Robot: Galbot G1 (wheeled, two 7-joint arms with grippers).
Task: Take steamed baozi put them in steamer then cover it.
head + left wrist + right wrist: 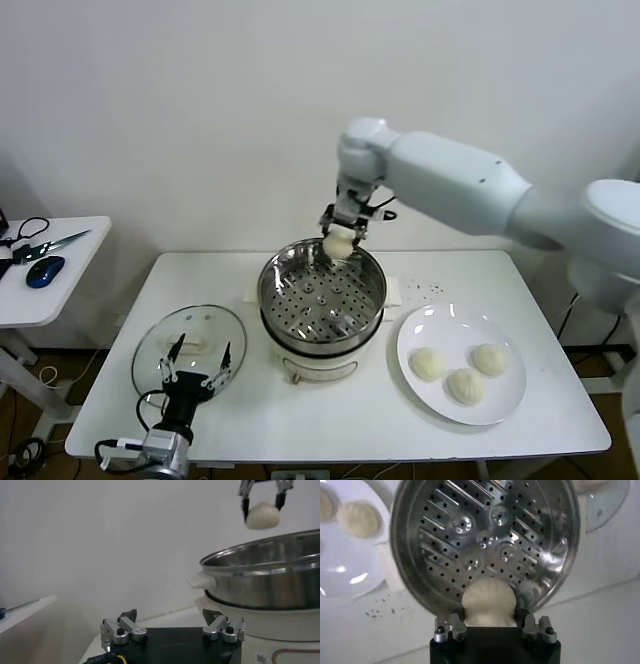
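My right gripper (342, 232) is shut on one cream-white baozi (339, 243), which hangs just above the far rim of the steel steamer (272, 300). In the right wrist view the baozi (488, 602) fills the gap between the fingers over the perforated tray (485, 535). Three more baozi (465, 385) lie on the white plate (440, 325) to the right of the steamer. The glass cover (190, 340) lies flat on the table to the steamer's left. My left gripper (197, 362) stands open just in front of that cover, holding nothing.
A small side table (45, 285) at the far left carries scissors (45, 243) and a blue mouse (45, 270). Dark crumbs dot the tabletop behind the plate. The steamer stands on a cream-white base (265, 620) that rises close beside the left gripper (170, 615).
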